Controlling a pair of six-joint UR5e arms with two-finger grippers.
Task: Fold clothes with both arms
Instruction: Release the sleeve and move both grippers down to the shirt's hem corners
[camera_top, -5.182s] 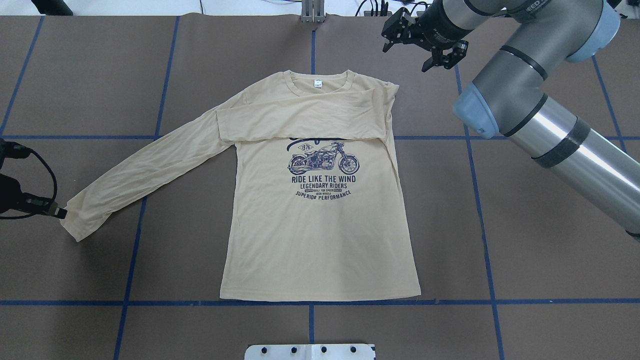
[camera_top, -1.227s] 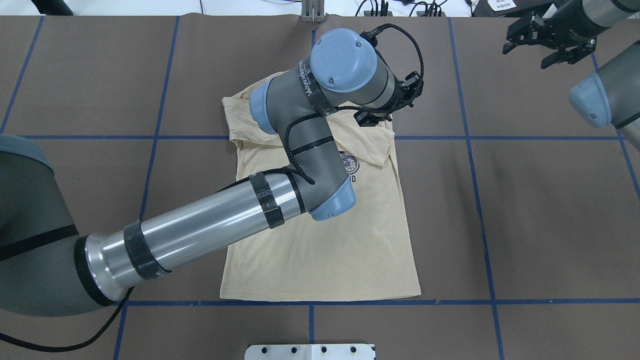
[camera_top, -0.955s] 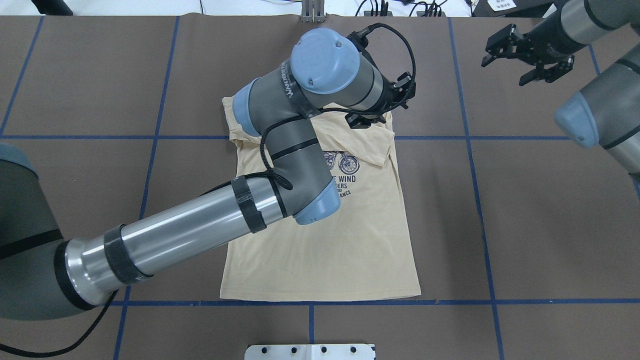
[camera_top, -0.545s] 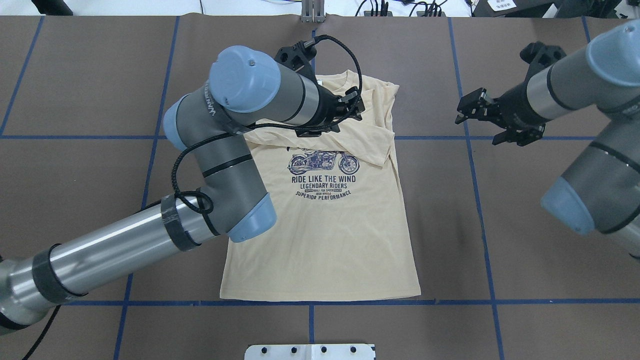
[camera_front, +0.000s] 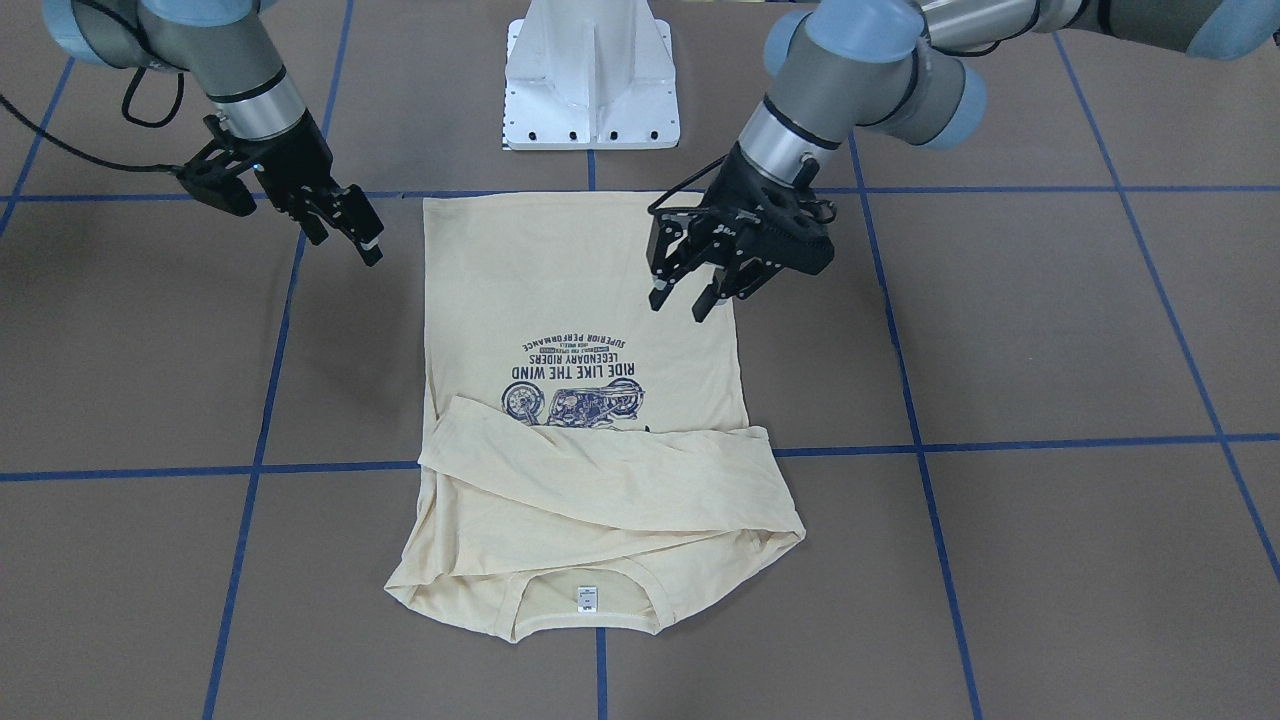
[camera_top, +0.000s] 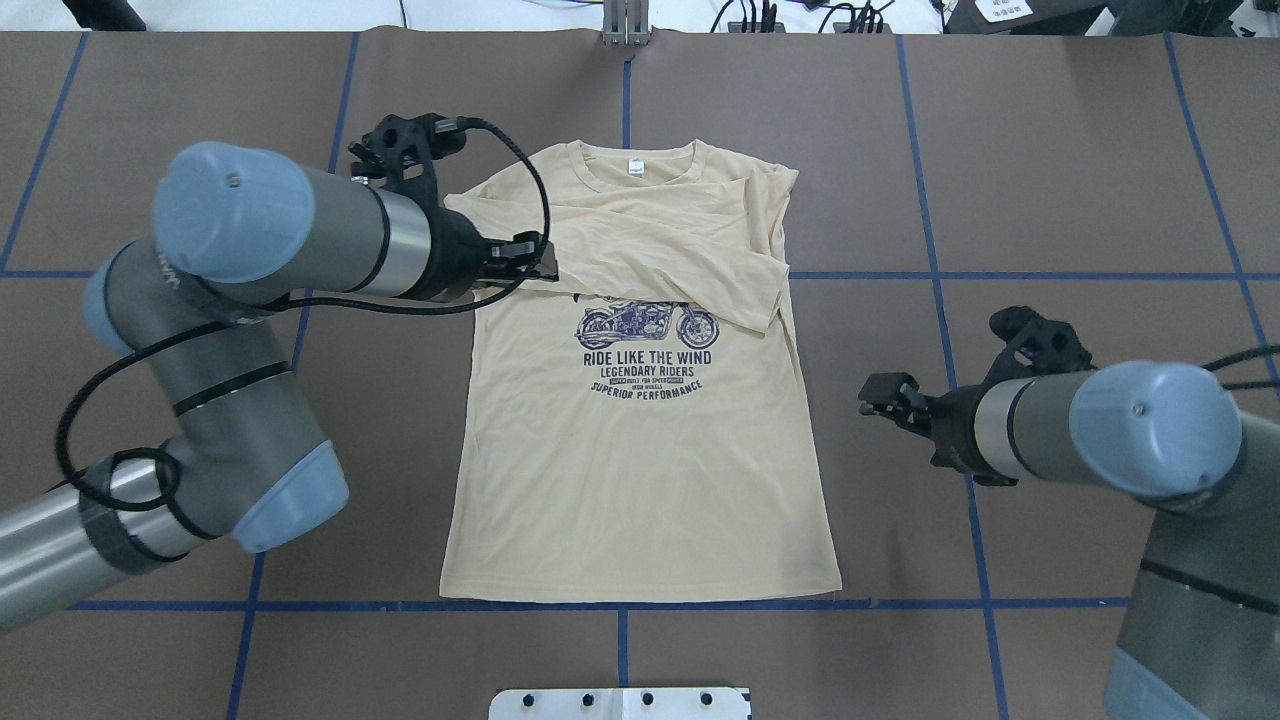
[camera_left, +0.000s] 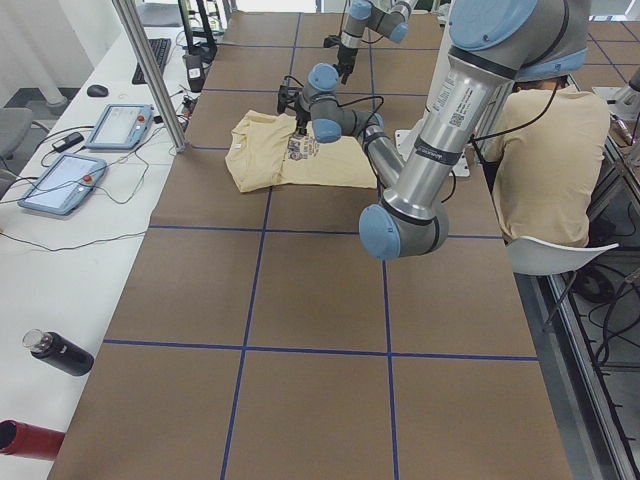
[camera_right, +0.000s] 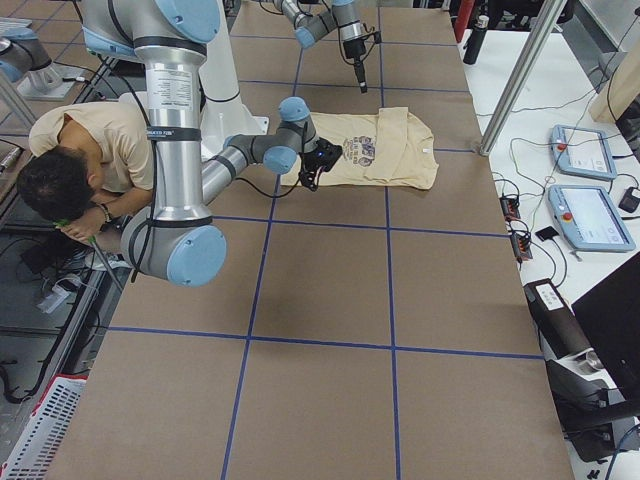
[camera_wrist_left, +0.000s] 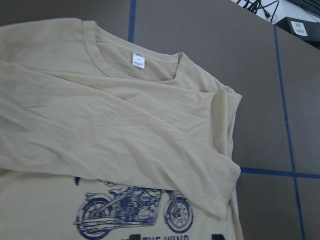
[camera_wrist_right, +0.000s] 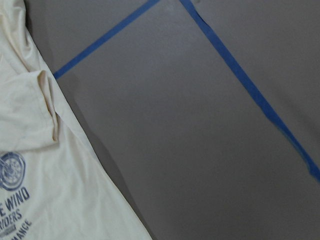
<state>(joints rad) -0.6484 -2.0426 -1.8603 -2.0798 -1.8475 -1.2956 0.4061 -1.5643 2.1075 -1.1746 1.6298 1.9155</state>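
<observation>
Front view: the shirt lies flat on the worktop, sleeves folded across its chest. The left end effector and right end effector are empty, fingers apart. Overhead: its long axis runs near-far, with the left end effector over its shoulder and the right off its side.

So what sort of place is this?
Most likely a robotics lab workcell: the left arm and right arm reach over a brown table with a blue tape grid, teach pendants lie on a side bench, and a person sits beside the rig.
</observation>
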